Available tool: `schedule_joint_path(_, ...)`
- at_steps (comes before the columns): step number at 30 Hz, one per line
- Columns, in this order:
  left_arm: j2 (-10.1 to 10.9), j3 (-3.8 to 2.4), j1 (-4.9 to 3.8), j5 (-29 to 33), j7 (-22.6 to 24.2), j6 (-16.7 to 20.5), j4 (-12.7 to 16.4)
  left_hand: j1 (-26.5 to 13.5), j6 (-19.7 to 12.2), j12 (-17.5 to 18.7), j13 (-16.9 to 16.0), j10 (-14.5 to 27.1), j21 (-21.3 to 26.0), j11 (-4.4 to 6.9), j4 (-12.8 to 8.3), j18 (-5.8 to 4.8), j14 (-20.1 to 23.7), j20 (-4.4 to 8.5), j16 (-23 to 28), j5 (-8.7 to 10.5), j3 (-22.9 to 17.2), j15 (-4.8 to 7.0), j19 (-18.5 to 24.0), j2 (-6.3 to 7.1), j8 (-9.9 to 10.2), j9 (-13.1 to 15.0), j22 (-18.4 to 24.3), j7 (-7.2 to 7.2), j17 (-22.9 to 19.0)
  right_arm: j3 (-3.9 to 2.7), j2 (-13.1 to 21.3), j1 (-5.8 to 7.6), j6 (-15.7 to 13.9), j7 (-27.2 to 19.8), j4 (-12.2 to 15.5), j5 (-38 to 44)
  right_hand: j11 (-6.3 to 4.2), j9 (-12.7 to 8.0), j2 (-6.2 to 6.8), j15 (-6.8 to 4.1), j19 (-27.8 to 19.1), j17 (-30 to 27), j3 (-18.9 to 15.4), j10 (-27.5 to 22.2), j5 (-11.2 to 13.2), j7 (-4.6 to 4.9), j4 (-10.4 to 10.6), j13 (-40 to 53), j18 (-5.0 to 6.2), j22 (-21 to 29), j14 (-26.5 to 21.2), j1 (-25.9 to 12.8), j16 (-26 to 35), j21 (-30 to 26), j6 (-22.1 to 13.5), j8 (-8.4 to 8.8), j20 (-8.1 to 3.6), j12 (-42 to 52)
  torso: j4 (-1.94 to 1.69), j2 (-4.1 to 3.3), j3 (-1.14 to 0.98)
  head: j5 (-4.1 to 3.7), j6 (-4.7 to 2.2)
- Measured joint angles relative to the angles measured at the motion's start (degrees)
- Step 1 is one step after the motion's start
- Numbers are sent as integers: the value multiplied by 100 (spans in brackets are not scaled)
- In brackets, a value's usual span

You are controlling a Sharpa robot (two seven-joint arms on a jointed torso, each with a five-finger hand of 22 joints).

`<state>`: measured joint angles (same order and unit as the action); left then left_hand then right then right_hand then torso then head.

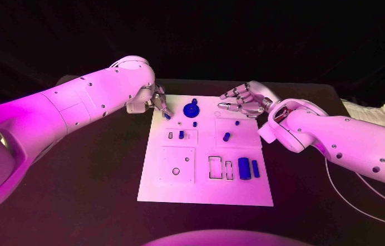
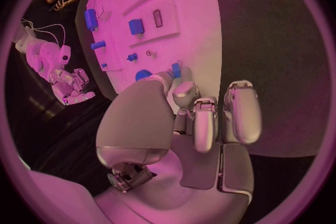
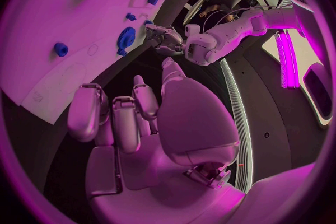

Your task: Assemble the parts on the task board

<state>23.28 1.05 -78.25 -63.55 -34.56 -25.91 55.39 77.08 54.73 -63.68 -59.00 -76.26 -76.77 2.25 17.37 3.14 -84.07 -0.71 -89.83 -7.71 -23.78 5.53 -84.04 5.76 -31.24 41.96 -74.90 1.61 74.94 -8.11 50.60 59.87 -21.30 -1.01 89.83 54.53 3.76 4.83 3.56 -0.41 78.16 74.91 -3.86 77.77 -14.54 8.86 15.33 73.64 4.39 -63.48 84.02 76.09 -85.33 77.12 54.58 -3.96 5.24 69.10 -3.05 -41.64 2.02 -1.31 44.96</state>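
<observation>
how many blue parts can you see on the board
8 on the task board: a piece at the left hand, a gear, a tiny one, one mid-left, two mid-right, two near-right. More may be hidden.

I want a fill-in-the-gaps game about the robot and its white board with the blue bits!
1. The left hand holds a small ______ part at the far left corner of the task board.
2. The gear-shaped part lies closer to the robot's ______ hand.
3. The right hand holds ______.
4. The table is ______ in colour.

Missing words: blue; left; nothing; black
</observation>
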Motion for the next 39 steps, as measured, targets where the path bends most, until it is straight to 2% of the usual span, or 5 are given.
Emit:
schedule_joint_path(4, 21, 0, 0, 23, 1, 1, 45, -107, 0, 0, -6, -12, 0, -12, -35, 1, 0, 0, 0, 0, -160, 0, 0, 108, -22, 45, -5, 1, 0, 0, -3, 0, 4, -1, -4, 0, 0, 0, -1, 0, 0, 0, -2, 0, 0, 0, -2, 0, 0, 0, 0, 1, 0, 0, 0, 0, 0, 0, -2, 0, -2, -1, 10)
schedule_joint_path(12, 227, -2, 0, 53, 37, 105, 357, -146, -9, -45, -78, -62, 0, -20, -173, 1, 0, 0, 0, 29, -312, 0, 0, 147, -22, 72, -5, 11, -1, 0, -13, -1, 14, -3, -16, -2, 0, 0, -23, 0, 0, -1, -16, 0, 0, 0, -16, 2, 0, 0, 0, 23, 0, 0, 0, 0, 0, 0, -7, 5, -8, 10, 22)
schedule_joint_path(22, 801, -4, 8, -44, 126, 607, 1385, -155, -8, -122, -154, -115, 0, -9, -238, 0, 0, 0, 0, 36, -408, 0, 0, 303, -22, 98, -4, 13, -1, 1, -7, -6, 22, -5, -30, -12, 0, 0, -39, 0, 0, -1, -16, 0, -22, 0, -16, 4, 0, 0, 0, 7, 0, 0, 0, 0, 0, 0, -10, 10, -11, 35, 14)
schedule_joint_path(34, 1268, 12, 329, -362, 186, 1375, 2260, -180, 69, -154, -184, -165, -45, 0, -254, 0, 0, -1, 0, 51, -503, -1, 0, 448, 1, 98, -3, 23, -2, 1, 10, -25, 23, -8, -35, -25, 0, 0, -47, 0, 0, -1, -15, 0, -22, 0, -16, -1, 0, 9, 0, 0, 0, 0, 0, 0, 0, 0, -81, 61, -10, 12, 75)
schedule_joint_path(39, 1292, 13, 381, -470, 183, 1478, 2379, -187, 77, -154, -193, -165, -45, 0, -263, 0, 0, -1, 0, 52, -512, -1, 0, 454, 2, 95, -3, 30, -2, 1, -1, -44, 23, -11, 2, -25, 0, 1, -47, 0, 0, 4, -15, 0, -22, 0, -16, -1, 0, 14, 0, 0, 0, 0, 0, 0, 0, 0, -93, 72, -4, 26, 90)
